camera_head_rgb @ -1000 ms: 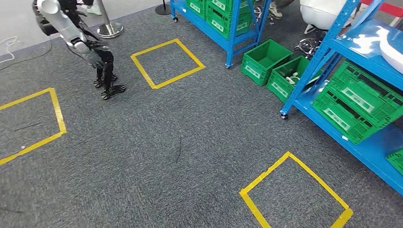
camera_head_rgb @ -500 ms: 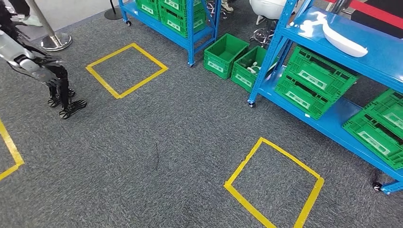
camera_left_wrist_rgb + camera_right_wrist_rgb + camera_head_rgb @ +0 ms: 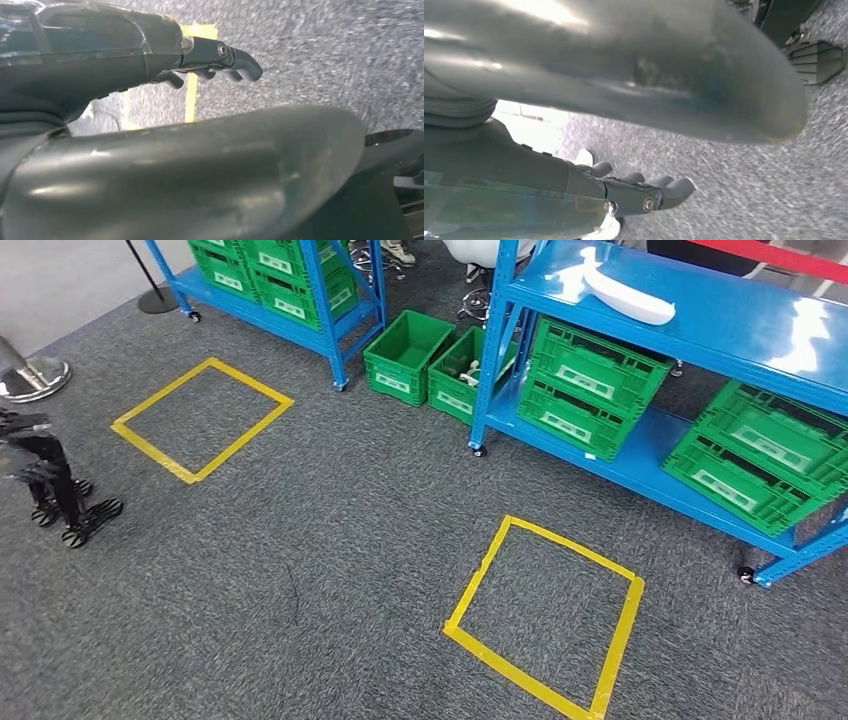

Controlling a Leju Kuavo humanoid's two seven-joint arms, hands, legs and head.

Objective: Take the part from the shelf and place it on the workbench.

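Head view gives me grey carpet across most of the frame, with the blue shelf (image 3: 640,330) running along the upper right. On its top board, near the upper edge of the frame, lies the white part (image 3: 625,295), a long curved piece resting flat and touching nothing else. Under that board I see green crates (image 3: 590,390) stacked two high, and further right another pair of green crates (image 3: 765,455) on the low board. Two open green bins (image 3: 405,345) stand on the carpet just left of the shelf's front post; the right one has small pale pieces in it that I cannot identify. A second blue shelf (image 3: 290,290) with more green crates fills the upper left centre. Two yellow tape squares mark the floor: one at lower centre right (image 3: 545,615), one at upper left (image 3: 200,420). At the left edge I see another robot's dark legs and feet (image 3: 60,500).

From the left wrist camera, my left hand (image 3: 210,60) hangs over the carpet, fingers loosely curved and apart, holding nothing. From the right wrist camera, my right hand (image 3: 644,190) is the same, fingers slightly spread and empty above the carpet.
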